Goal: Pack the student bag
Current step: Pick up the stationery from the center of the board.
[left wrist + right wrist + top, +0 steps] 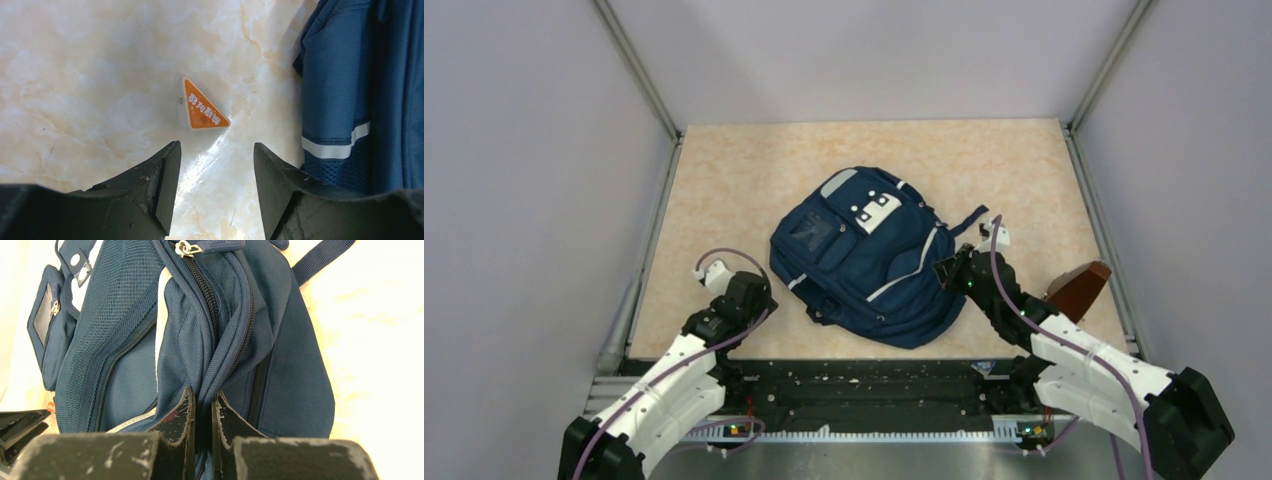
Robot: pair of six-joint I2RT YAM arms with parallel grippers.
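Centrally, on the pale marbled table: the student bag, navy, with thin grey-white stripes and white patches on the front pocket. Lies flat, front pocket up, with a dark strap trailing from the bag's far right corner. At the bag's right edge, the right gripper: pressed almost together, pinching a raised fold of the bag's own fabric beside a zip line. Seen from the right wrist, that same gripper bites the fold at the bag's near end, with two zip tracks running up the bag away from the tips. At the bag's far end in that view, a metal zip pull; on the bag's left half, a mesh panel. Left of the bag, near its lower left corner, the left gripper: spread apart, pinching nothing, tips down toward the table. From the left wrist, just ahead of that gripper, a small orange triangular piece with white lettering. Lies flat on the table, apart from both fingers, near the bag's side but not touching it. Right of the bag and well apart from it, a reddish-brown object, nature unclear.
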